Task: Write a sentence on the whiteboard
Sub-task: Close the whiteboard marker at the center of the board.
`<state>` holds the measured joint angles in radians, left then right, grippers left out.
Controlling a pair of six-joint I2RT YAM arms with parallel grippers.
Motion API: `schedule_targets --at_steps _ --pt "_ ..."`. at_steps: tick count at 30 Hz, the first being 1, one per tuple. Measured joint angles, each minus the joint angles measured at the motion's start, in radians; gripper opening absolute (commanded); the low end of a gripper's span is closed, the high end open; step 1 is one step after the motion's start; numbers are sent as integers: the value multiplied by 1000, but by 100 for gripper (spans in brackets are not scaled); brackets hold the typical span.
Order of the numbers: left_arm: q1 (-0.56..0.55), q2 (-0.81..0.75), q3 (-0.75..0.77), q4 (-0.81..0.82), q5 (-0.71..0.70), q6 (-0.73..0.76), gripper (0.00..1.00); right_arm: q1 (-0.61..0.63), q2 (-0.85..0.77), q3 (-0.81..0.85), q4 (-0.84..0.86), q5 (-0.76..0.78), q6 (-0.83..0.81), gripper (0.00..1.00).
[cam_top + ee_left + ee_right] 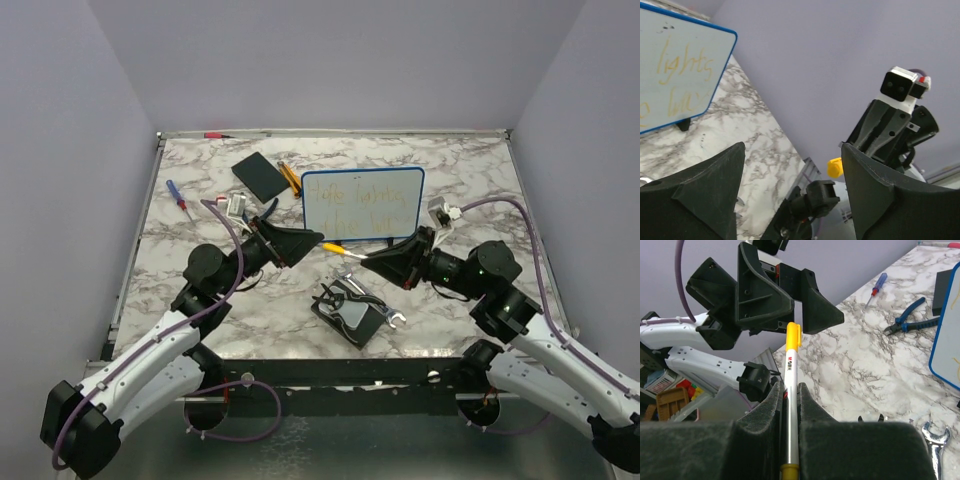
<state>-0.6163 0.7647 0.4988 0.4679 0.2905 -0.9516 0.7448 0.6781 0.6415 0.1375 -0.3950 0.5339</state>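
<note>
- The whiteboard (362,204) sits on its small black feet at the rear centre of the marble table (480,190).
- The sentence (345,200) shows as two short lines of faint orange-yellow handwriting. The wrist view reads "lights" (685,67) in the upper line, and the rest is too faint to read.
- The right gripper (789,400) is clamped narrowly around a silver marker (791,375), which looks capped in yellow.
- The left gripper (790,310) stands wide apart and holds nothing. Its fingers flank the marker's cap end without gripping it.
- Judgement: the writing looks finished, and what is likely next is the left gripper closing on the marker's cap.
- Both grippers meet tip to tip just in front of the board's lower edge.
- Below them lie a dark tool tray (325,305) and a wrench (935,437).
- A black pad (262,175), a screwdriver (178,198) and pliers (910,322) lie to the board's left.
- Bare marble lies to the board's right and at the near left. Walls close three sides.
</note>
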Motion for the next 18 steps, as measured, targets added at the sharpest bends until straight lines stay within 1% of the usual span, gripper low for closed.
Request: schedule_targets --at_steps 4,8,11,14,18 --pt "7 4 -42 117 37 -110 77 0 32 -14 69 -26 16 0" --pt "8 -14 -72 195 46 -175 76 0 63 -43 135 -48 35 0" --pt "8 -16 -79 234 57 -212 72 0 84 -58 176 -66 47 0" --pt "8 -14 -79 252 66 -234 70 0 109 -58 216 -83 53 0" --pt "8 5 -79 258 84 -248 59 0 140 -58 253 -102 58 0"
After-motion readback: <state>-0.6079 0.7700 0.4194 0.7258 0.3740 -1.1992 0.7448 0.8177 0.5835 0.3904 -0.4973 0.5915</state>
